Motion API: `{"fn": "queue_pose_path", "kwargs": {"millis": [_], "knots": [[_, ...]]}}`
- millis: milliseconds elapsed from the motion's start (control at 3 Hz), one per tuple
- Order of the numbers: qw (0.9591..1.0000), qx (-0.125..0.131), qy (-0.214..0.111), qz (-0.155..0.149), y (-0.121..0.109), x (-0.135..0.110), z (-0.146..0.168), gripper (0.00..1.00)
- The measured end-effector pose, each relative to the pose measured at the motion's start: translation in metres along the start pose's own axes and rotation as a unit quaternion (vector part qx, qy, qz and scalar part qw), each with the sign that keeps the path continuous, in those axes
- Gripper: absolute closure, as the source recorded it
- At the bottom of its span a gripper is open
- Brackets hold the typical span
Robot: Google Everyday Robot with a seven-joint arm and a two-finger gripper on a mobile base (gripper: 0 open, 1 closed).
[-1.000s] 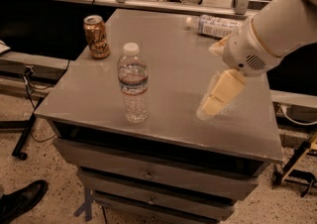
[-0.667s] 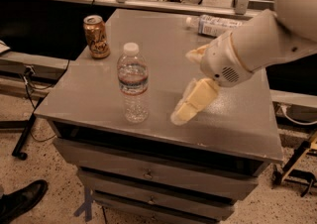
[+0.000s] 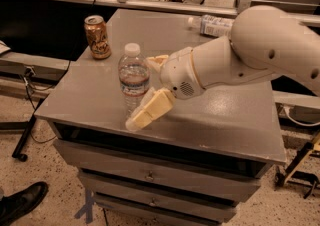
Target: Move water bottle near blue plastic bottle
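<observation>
Since a second ago, the arm (image 3: 260, 45) has swung from the right side of the top toward 8 o'clock, and its gripper (image 3: 141, 92) has reached the water bottle (image 3: 134, 77).

We take the grey cabinet top (image 3: 225, 120) as our clock face, with 12 at the far edge. The right half, from 2 round to 5 o'clock, lies bare apart from the arm above it. A strip of open top runs from the centre up toward 12. The front edge is close. The water bottle stands upright at 8 o'clock, just inside that edge and well in from the left one. Drawers (image 3: 150, 175) stack below the top.

The white arm comes in from 3 o'clock, bends low over the middle of the top and points its wrist toward 8 o'clock. The gripper is spread wide. Its near finger (image 3: 152, 109) slants down in front of the bottle's base, at the bottle's 4 o'clock. The far finger shows behind the bottle's shoulder, at its 2 o'clock. We cannot tell whether either finger touches the bottle.

The blue plastic bottle (image 3: 215, 24) lies on its side at 1 o'clock, by the far edge, with its cap toward 9. It is well apart from the water bottle, and the arm's bulk hangs between them.

A soda can (image 3: 97, 36) stands upright at 10 o'clock, by the left edge, apart from the water bottle.

On the floor at the lower left sits a black shoe (image 3: 22, 202).
</observation>
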State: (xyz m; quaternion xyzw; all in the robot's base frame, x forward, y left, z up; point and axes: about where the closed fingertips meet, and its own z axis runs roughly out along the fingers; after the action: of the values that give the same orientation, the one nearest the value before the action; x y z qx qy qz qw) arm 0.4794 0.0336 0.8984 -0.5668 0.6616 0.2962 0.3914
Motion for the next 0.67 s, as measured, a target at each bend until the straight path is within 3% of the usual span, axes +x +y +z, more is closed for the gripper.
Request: {"fn": "queue_pose_path", "kwargs": {"millis": [333,667], "knots": [[0.9991,-0.005,-0.041,0.006,-0.004,-0.011,0.02,0.15],[0.9978,0.013,-0.065,0.008,-0.022,-0.02,0.017,0.39]]}}
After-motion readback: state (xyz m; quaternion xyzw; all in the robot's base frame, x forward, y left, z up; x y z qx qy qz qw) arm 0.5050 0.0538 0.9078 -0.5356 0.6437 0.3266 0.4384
